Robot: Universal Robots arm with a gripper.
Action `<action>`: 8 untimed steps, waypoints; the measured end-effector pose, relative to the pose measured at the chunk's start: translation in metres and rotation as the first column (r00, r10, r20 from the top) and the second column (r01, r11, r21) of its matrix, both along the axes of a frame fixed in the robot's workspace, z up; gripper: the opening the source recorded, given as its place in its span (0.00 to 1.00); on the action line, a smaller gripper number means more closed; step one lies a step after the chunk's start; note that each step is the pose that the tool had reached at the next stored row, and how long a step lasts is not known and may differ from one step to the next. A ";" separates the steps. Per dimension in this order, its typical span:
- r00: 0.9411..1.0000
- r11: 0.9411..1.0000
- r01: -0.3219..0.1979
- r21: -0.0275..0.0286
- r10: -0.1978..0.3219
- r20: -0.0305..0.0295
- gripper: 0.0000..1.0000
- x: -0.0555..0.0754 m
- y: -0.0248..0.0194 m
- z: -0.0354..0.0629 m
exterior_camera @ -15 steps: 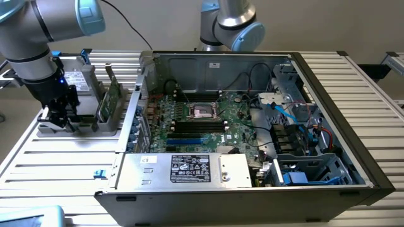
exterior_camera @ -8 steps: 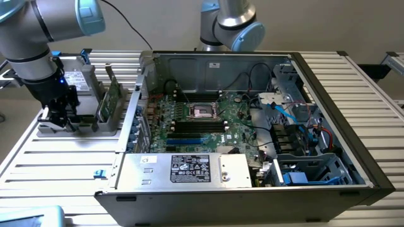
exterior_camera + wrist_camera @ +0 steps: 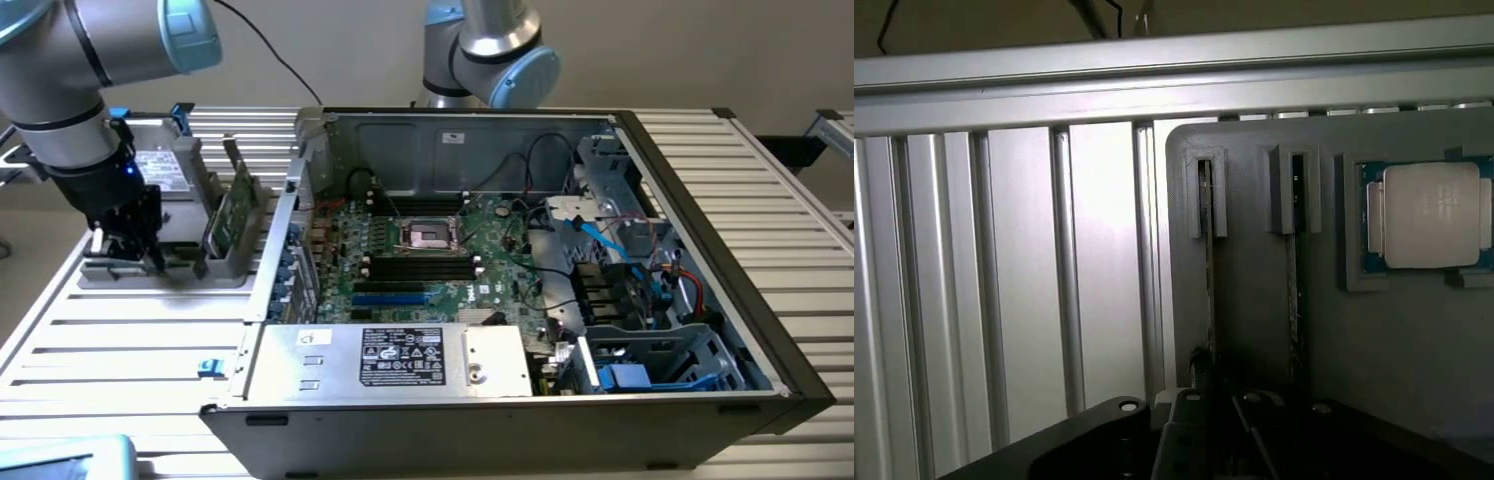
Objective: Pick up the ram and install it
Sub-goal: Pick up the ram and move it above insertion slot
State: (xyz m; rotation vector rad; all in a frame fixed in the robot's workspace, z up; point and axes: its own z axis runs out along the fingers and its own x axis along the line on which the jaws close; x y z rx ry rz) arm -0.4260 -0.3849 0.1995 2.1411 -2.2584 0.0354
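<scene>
**Gripper** (image 3: 138, 256): dark, on the grey arm, lowered into the near end of the holder tray (image 3: 174, 280), over one end of the ram (image 3: 1206, 260). In the wrist view the ram's top edge runs straight in under the gripper's dark body. The gripper is shut; whether it already clamps the ram cannot be told.

**Table** (image 3: 747, 200): ribbed aluminium slats. It carries the tray and all else listed.

**Computer case** (image 3: 467, 440): black, side panel off, lying open just beside the tray on the exterior view's right.

**Motherboard** (image 3: 507, 260): green, flat on the case floor, beyond the case wall from the tray. Its black slots (image 3: 422, 266) sit near the middle of the case, well apart from the tray, and appear empty.

**Holder tray:** grey, moulded, with upright guides and recesses.

**Drive** (image 3: 184, 170): grey, boxy, standing at the tray's far end.

**The ram:** long narrow stick, on edge in a tray guide, seen edge-on in the wrist view. It is seated in the tray, not lifted.

**Second stick** (image 3: 1294, 250): same kind, in the neighbouring tray guide, just beside the ram and not touching it.

**Processor chip** (image 3: 1432, 215): square, silver, in a tray recess on the second stick's far side from the ram.

**Status, as judged:** the approach is complete, with the gripper down at the ram. The grasp is unconfirmed. The lift out of the tray, the carry to the case and the seating in a slot are not yet done. The task is in its early part.
</scene>
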 end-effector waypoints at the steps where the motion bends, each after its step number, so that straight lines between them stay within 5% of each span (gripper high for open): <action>1: 1.000 1.000 0.000 0.000 0.000 0.000 0.13 0.000 0.0000 0.0004; 4: 1.000 1.000 0.000 0.000 0.000 0.000 0.13 0.000 -0.0001 0.0049; 8: 1.000 1.000 -0.006 0.000 0.006 0.000 0.13 0.000 -0.0001 0.0223</action>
